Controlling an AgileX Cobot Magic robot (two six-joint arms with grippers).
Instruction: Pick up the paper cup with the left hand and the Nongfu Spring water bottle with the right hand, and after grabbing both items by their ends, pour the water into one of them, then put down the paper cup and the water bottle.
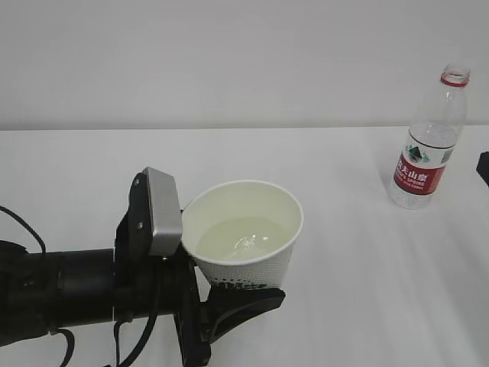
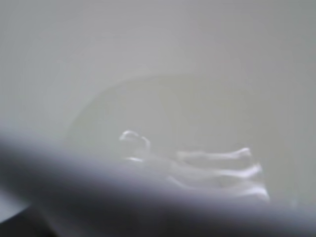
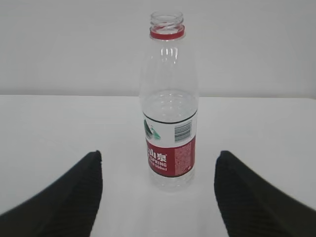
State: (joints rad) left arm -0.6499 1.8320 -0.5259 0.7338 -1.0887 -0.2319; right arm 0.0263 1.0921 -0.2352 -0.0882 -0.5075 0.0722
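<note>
The paper cup is white with a dark logo low on its side, and pale water lies in it. My left gripper is shut on its lower part, a black finger showing under the base. The left wrist view is a blur of the cup's inner wall and glinting water. The Nongfu Spring water bottle stands upright and uncapped at the far right. In the right wrist view the bottle stands ahead of my open right gripper, untouched.
A white table runs back to a plain white wall. The left arm's black body fills the lower left of the exterior view. A dark sliver at the right edge sits just beside the bottle.
</note>
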